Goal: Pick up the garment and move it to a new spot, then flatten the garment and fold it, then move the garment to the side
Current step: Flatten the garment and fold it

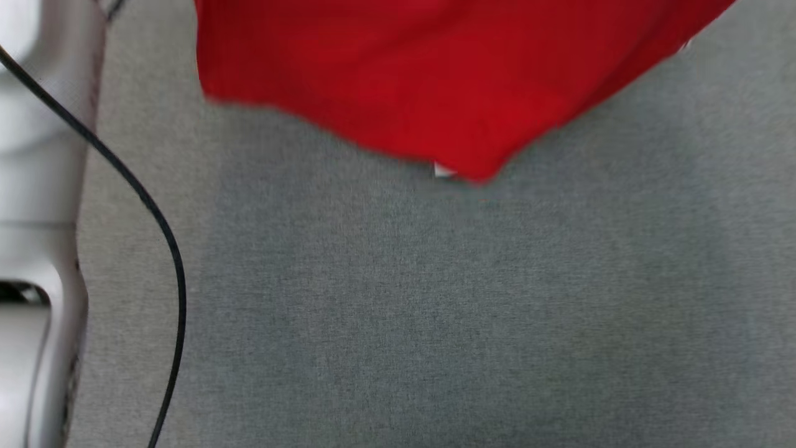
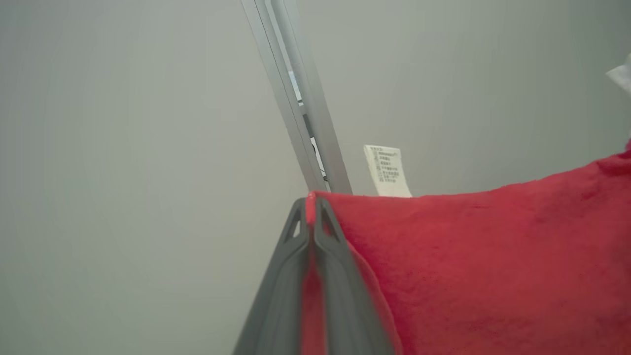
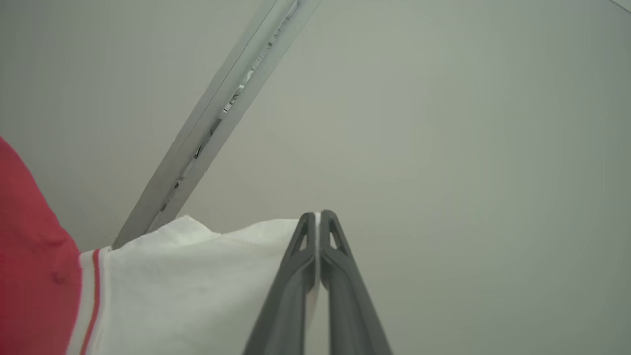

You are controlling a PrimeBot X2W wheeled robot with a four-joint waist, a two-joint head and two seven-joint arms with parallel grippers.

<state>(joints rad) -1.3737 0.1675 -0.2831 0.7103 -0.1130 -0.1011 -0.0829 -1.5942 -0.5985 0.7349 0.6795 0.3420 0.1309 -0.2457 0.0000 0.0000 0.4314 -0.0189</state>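
Soft, diffuse light lies evenly over all three views. In the head view the red garment (image 1: 435, 81) is smeared by motion along its lower edge, and a broad, faint shadow dims the grey surface (image 1: 472, 298) beneath it. The pale forearm (image 1: 37, 186) at the left edge is washed out and unfocused. In the left wrist view the care label (image 2: 388, 170) is fairly sharp, while the left gripper (image 2: 310, 204) blurs toward the lens
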